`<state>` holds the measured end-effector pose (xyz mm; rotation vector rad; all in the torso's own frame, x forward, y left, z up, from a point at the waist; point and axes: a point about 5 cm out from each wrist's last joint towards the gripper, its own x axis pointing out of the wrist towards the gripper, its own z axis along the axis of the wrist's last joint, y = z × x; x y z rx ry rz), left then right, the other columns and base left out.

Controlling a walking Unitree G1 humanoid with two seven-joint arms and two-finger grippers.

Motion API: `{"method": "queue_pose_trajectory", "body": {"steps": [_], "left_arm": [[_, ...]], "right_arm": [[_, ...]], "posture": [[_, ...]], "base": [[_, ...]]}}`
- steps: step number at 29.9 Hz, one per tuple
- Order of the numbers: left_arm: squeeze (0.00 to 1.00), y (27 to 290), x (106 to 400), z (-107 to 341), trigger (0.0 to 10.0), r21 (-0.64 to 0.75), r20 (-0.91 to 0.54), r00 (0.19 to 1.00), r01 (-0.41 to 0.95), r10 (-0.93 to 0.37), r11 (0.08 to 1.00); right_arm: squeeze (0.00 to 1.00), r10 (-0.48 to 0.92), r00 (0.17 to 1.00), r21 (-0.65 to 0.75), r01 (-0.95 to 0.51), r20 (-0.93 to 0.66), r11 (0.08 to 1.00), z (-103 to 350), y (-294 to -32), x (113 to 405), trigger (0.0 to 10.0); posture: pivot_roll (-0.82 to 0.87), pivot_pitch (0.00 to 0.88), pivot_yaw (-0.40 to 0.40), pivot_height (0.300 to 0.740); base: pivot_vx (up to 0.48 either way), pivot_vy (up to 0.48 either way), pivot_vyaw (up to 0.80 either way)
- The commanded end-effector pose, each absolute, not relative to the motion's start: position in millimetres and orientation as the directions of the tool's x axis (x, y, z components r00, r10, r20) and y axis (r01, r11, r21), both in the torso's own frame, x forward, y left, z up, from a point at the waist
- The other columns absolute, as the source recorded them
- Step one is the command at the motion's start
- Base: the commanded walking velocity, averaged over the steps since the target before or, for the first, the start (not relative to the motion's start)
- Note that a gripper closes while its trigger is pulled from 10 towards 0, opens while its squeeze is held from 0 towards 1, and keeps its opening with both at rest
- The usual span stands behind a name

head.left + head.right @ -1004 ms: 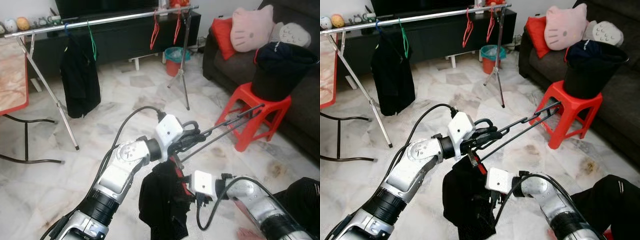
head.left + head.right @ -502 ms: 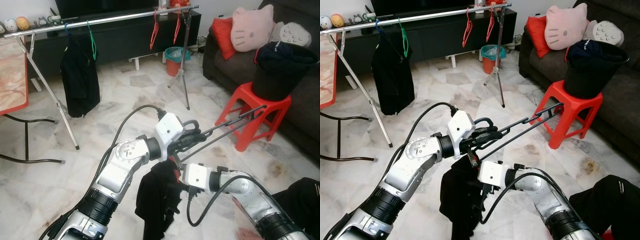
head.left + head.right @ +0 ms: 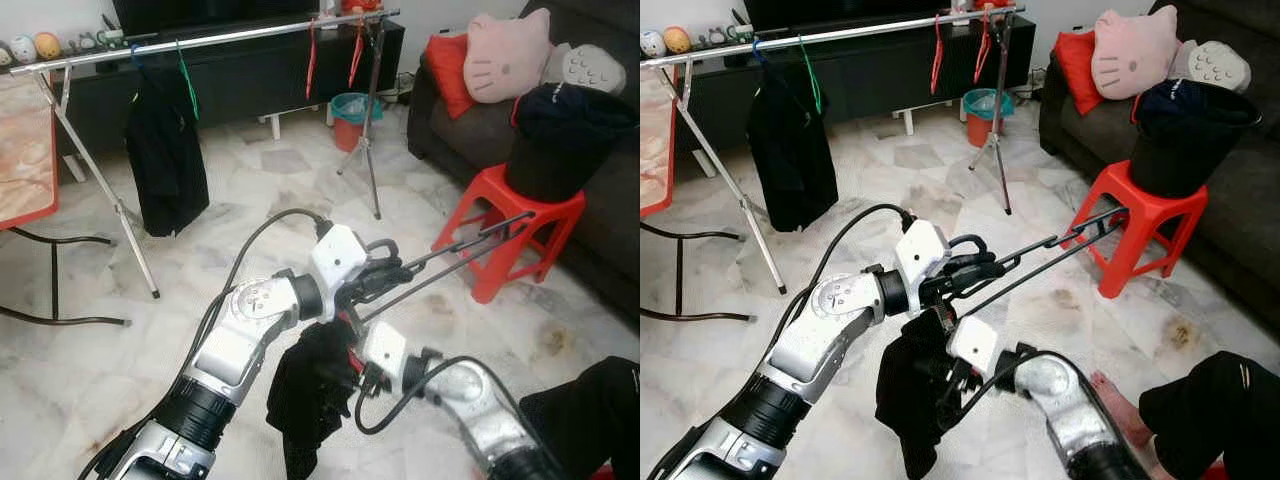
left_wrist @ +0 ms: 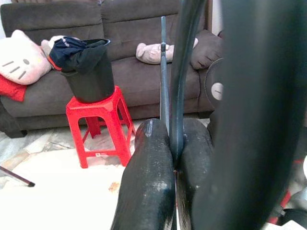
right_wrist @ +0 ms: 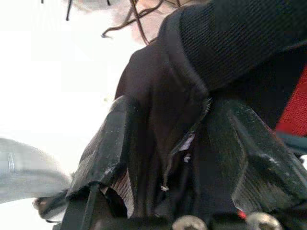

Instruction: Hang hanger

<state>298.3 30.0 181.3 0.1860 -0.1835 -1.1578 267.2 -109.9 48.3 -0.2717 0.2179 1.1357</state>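
A black garment (image 3: 310,390) hangs on a dark grey hanger (image 3: 346,324) low in front of me. My left gripper (image 3: 522,217) holds the hanger's hook near the base of its long fingers (image 4: 148,182), which lie shut together and point at the red stool. Coming in from the right, my right gripper (image 3: 350,378) is open around the garment, with black cloth (image 5: 168,96) bunched between its two fingers just below the hanger. Across the back runs the rack's silver rail (image 3: 230,38).
On the rail hang a black garment (image 3: 165,160) on a blue hanger, an empty green hanger and two red hangers (image 3: 312,55). A red stool (image 3: 510,200) with a black bucket (image 3: 550,140) of clothes stands by the sofa (image 3: 600,230). A person's foot (image 3: 1110,388) is at lower right.
My right gripper has moved slightly up and left at the garment. The left arm has stayed put.
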Motion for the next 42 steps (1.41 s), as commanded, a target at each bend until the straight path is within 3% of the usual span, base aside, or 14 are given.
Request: {"method": "queue_pose_trajectory", "body": {"steps": [1,3,4,6,7,8,17,18,19,20,32,34,35,42], "left_arm": [[0.0,28,297,193,10.0,0.283,0.069,0.37,0.883,-0.926,0.374],[0.0,28,297,193,10.0,0.283,0.069,0.371,0.883,-0.926,0.375],[0.0,28,297,193,10.0,0.283,0.069,0.373,0.882,-0.925,0.376],[0.0,29,297,193,10.0,0.282,0.07,0.375,0.882,-0.924,0.379],[0.0,29,297,193,10.0,0.281,0.071,0.376,0.881,-0.924,0.38],[0.0,29,298,192,10.0,0.281,0.072,0.378,0.88,-0.923,0.382],[0.0,30,299,193,10.0,0.286,0.078,0.388,0.874,-0.919,0.393],[0.0,30,299,193,10.0,0.287,0.079,0.389,0.873,-0.918,0.395],[0.0,30,299,193,10.0,0.287,0.081,0.39,0.872,-0.917,0.396],[0.0,30,299,193,10.0,0.287,0.083,0.392,0.871,-0.916,0.398],[0.0,32,301,193,10.0,0.284,0.096,0.41,0.862,-0.907,0.42],[0.0,32,301,193,10.0,0.284,0.097,0.412,0.861,-0.906,0.422],[0.0,32,301,193,10.0,0.286,0.096,0.414,0.86,-0.905,0.423],[0.0,34,302,192,10.0,0.288,0.092,0.419,0.857,-0.903,0.427]], "right_arm": [[0.0,0.866,0.397,-0.084,-0.917,-0.305,0.39,49,-112,266,10.0],[0.0,0.867,0.391,-0.081,-0.919,-0.31,0.385,49,-112,266,10.0],[0.0,0.866,0.387,-0.078,-0.92,-0.315,0.383,48,-113,265,5.1],[0.0,0.865,0.387,-0.075,-0.92,-0.319,0.384,47,-115,264,5.1],[0.0,0.864,0.387,-0.074,-0.92,-0.321,0.385,46,-116,264,4.2],[0.0,0.861,0.394,-0.081,-0.917,-0.322,0.39,46,-117,265,9.3],[0.0,0.857,0.4,-0.08,-0.915,-0.325,0.396,45,-119,264,10.0],[0.0,0.858,0.399,-0.077,-0.915,-0.324,0.397,44,-120,263,7.4],[0.0,0.858,0.398,-0.076,-0.915,-0.324,0.396,44,-120,263,7.4],[0.0,0.859,0.397,-0.072,-0.915,-0.322,0.396,42,-120,263,0.0],[0.0,0.845,0.416,-0.073,-0.906,-0.337,0.417,35,-123,265,0.0],[0.0,0.826,0.439,-0.098,-0.896,-0.353,0.434,33,-124,267,0.9],[0.0,0.802,0.466,-0.123,-0.882,-0.373,0.456,30,-126,270,10.0],[0.0,0.727,0.528,-0.159,-0.842,-0.44,0.515,17,-133,271,10.0]], "posture": [[-0.06,0.03,-0.005,0.74],[-0.06,0.03,-0.005,0.74],[-0.06,0.029,-0.005,0.74],[-0.06,0.029,-0.005,0.74],[-0.06,0.029,-0.005,0.74],[-0.06,0.028,-0.004,0.74],[-0.06,0.027,-0.005,0.74],[-0.06,0.027,-0.005,0.74],[-0.06,0.025,-0.005,0.74],[-0.06,0.025,-0.005,0.74],[-0.06,0.021,-0.004,0.74],[-0.06,0.021,-0.004,0.74],[-0.06,0.021,-0.004,0.74],[-0.06,0.028,-0.003,0.74]], "base": [[0.0,0.0,0.0],[0.0,0.0,0.0],[0.0,0.0,0.0],[0.0,0.0,0.0],[0.0,0.0,0.0],[0.0,0.0,0.0],[0.0,0.0,0.0],[0.0,0.0,0.0],[0.0,0.0,0.0],[0.0,0.0,0.0],[0.0,0.0,0.0],[0.0,0.0,0.0],[0.0,0.0,0.0],[0.0,0.0,0.0]]}}
